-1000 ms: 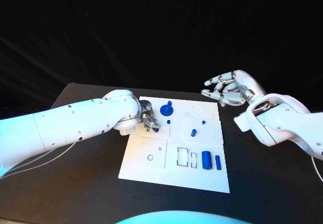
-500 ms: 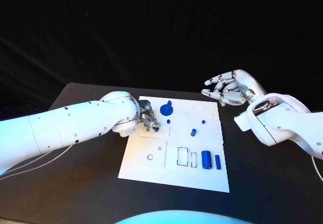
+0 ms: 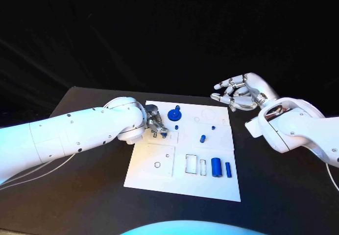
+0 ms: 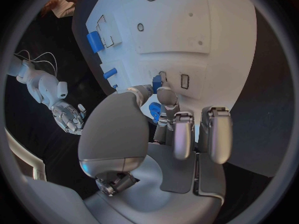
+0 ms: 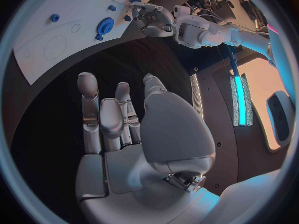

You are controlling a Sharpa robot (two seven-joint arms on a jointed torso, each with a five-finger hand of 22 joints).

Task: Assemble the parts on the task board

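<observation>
1. Blue parts lie on the white task board (image 3: 212,186) in the middle of the black table (image 3: 92,196); some look seated, a cylinder (image 3: 216,168) lies loose.
2. The left hand (image 3: 156,124) pinches a small blue part (image 4: 157,82) over a slot.
3. The right hand (image 3: 238,94) hovers beyond the board, fingers apart, holding nothing.
</observation>
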